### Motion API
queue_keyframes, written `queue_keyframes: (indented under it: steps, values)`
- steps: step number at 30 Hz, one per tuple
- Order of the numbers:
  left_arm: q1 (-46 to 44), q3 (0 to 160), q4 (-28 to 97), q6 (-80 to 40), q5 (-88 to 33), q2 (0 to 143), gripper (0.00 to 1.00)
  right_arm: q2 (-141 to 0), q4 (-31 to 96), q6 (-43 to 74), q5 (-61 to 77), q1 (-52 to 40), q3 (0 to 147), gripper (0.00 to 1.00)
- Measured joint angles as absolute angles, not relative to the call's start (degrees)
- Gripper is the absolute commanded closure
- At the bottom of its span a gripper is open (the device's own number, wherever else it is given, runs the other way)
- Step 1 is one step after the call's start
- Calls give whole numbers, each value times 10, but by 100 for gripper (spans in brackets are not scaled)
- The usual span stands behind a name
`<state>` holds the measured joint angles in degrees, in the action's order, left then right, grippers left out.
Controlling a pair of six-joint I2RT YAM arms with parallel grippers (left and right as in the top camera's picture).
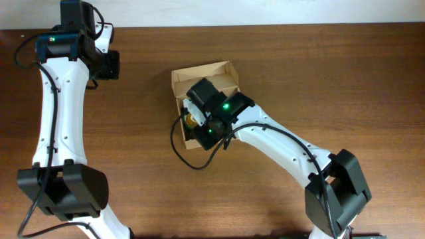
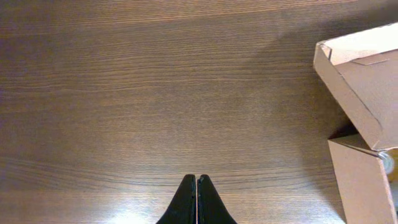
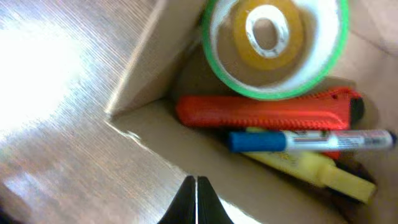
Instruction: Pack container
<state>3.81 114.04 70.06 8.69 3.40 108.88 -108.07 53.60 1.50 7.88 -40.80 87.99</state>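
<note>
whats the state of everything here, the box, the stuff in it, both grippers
container: lid flap open, partly packed
green tape roll: inside the container
red cutter: inside, no blade showing
blue marker: inside, cap on
yellow pen: inside, partly under the marker
left gripper: shut, empty, away from the container
right gripper: shut, empty, over the container

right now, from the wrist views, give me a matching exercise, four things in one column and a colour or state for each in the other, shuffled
Column one:
1 tape roll
2 utility knife
3 marker
4 left gripper

Column two:
a red body
b blue cap
c green rim
d shut, above bare table

Pairs: 1-c, 2-a, 3-b, 4-d. The first three lie in the container.
</note>
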Motion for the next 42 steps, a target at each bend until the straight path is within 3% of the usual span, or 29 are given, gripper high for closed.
queue_keyframes:
  steps: [5, 9, 13, 18, 27, 38, 42]
  values:
    - [38, 1140, 693, 87, 15, 1089, 98, -1092, 624, 16, 72, -360, 981, 97]
    - [38, 1140, 652, 87, -83, 1089, 98, -1093, 681, 18, 52, -269, 1089, 96]
    - [37, 1140, 622, 87, -183, 1089, 98, -1093, 698, 31, 48, -151, 1120, 96]
    - [26, 1140, 662, 87, -193, 1089, 98, -1093, 713, 32, 49, -51, 1120, 96]
    - [-127, 1140, 694, 87, -78, 1092, 98, -1128, 714, 32, 47, -31, 1120, 96]
    - [-80, 929, 583, 74, -45, 1093, 99, -1251, 707, 32, 72, -31, 1120, 96]
    - [-76, 866, 524, 69, -94, 1104, 98, -1278, 702, 32, 98, -31, 1120, 97]
